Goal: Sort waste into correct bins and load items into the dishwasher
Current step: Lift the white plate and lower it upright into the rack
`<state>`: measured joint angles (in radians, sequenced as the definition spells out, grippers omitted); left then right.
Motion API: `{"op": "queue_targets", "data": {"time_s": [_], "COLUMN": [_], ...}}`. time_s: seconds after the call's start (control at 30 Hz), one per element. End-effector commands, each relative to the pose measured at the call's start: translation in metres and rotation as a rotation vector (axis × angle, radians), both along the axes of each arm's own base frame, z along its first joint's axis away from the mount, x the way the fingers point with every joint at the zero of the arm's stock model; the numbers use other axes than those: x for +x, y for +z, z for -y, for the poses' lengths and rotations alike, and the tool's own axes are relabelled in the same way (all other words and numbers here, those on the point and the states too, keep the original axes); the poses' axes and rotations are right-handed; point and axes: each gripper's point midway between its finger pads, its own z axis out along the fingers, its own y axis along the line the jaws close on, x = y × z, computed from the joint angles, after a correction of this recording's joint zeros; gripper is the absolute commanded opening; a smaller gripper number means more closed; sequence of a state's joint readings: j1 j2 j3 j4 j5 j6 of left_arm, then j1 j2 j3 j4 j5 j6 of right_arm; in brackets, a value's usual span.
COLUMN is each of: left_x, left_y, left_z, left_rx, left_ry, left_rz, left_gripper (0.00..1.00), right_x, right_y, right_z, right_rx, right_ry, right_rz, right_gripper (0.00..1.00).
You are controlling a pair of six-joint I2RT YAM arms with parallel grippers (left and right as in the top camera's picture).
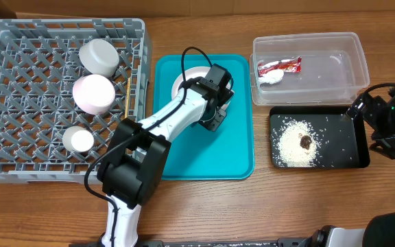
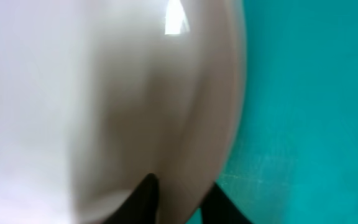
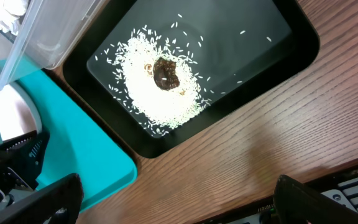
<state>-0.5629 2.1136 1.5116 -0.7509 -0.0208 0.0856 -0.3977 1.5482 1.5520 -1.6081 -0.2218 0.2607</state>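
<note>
Left gripper point(image 2: 182, 208): two dark fingertips point(image 2: 146, 198) straddle the rim of the white plate point(image 2: 104, 93). The gap is narrow and the rim fills it. One tip lies on the plate's inner face, the other on the outer side, above the teal serving tray point(image 2: 309, 93). We read this as a pinch on the rim.

Plate: glossy, smooth and plain white, with one bright highlight near its top edge and a soft grey shadow band down the middle. It is blurred in the wrist view. From overhead we see only an arc of it at the upper left of the teal tray; the left arm point(image 1: 163, 120) hides the rest. We cannot tell whether it lies flat or tipped.

Right gripper point(image 3: 178, 186): jaws wide apart with nothing between them, over the bare table point(image 3: 278, 124) just beside the black tray point(image 3: 266, 68).

In the black tray, rice grains point(image 3: 160, 106) form a round heap with a brown lump point(image 3: 165, 74) on top.

The clear tub point(image 1: 334, 62) holds the snack wrapper point(image 1: 280, 66) and the tissue wad point(image 1: 273, 78), which touch.

The dish rack point(image 1: 19, 89) holds the bowl point(image 1: 99, 57), saucer point(image 1: 93, 94) and cup point(image 1: 79, 139). The chopsticks point(image 1: 127, 99) lie along its right wall.
</note>
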Motion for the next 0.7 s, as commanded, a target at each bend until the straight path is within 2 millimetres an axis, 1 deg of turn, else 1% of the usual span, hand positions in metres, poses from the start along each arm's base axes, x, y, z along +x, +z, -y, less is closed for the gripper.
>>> {"op": "queue_targets", "data": {"time_s": [0.0, 0.13, 0.23, 0.33, 0.53, 0.67], "left_x": [-0.002, 0.006, 0.013, 0.022, 0.036, 0.044], "left_y": [-0.010, 0.002, 0.020, 0.042, 0.104, 0.148], "left_z": [0.002, 0.010, 0.018, 0.023, 0.031, 0.027], "left_rx": [0.029, 0.010, -0.004, -0.015, -0.056, -0.100], "left_ry": [-0.017, -0.018, -0.023, -0.023, 0.033, 0.117], "left_rz": [-0.013, 0.009, 0.031, 0.048, 0.086, 0.116], "left_gripper": [0.14, 0.04, 0.04, 0.04, 0.04, 0.04], "right_x": [0.002, 0.002, 0.002, 0.002, 0.002, 0.002], "right_y": [0.007, 0.007, 0.007, 0.007, 0.007, 0.007], "right_z": [0.000, 0.000, 0.000, 0.000, 0.000, 0.000], "right_rx": [-0.005, -0.005, -0.005, -0.005, -0.005, -0.005], "right_ry": [0.002, 0.002, 0.002, 0.002, 0.002, 0.002], "right_rz": [0.034, 0.034, 0.034, 0.034, 0.034, 0.033], "right_gripper": [1.00, 1.00, 1.00, 1.00, 1.00, 1.00]}}
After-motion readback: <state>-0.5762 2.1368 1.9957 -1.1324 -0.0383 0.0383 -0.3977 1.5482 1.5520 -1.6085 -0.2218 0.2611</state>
